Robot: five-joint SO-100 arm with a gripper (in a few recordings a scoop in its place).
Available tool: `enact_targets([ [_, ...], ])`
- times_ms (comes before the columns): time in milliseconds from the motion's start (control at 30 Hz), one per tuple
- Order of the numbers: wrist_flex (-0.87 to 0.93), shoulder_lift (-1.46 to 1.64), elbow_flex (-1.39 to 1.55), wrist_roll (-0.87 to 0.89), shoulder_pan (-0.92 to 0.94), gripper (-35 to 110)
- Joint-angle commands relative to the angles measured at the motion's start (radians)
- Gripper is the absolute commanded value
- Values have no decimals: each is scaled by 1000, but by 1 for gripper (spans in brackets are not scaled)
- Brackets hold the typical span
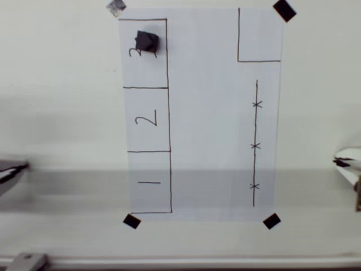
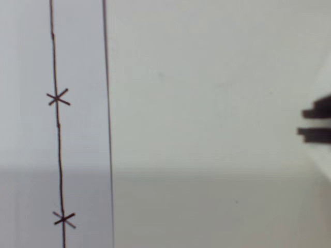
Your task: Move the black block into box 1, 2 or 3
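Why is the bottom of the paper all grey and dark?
Overhead view: a broad soft shadow band crosses the paper over box 1; the black block looks slightly blurry. Wrist view: the same kind of dim band lies low, and the pen line is fuzzy.

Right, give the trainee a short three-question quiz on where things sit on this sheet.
1. True or false: the black block lies inside the box marked 3.
2. Multiple choice: in the overhead view, how many crosses mark the pen line on the right side of the paper? A) one B) three C) five
3. Fill in: the unnumbered box sits at the paper's top ____ corner in the overhead view.

Key: 1 true; 2 B; 3 right.
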Motion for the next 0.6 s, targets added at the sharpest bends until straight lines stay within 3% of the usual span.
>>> enact_targets([
  [0, 21, 0, 9, 11, 6, 0],
  [567, 21, 0, 9, -37, 5, 0],
])
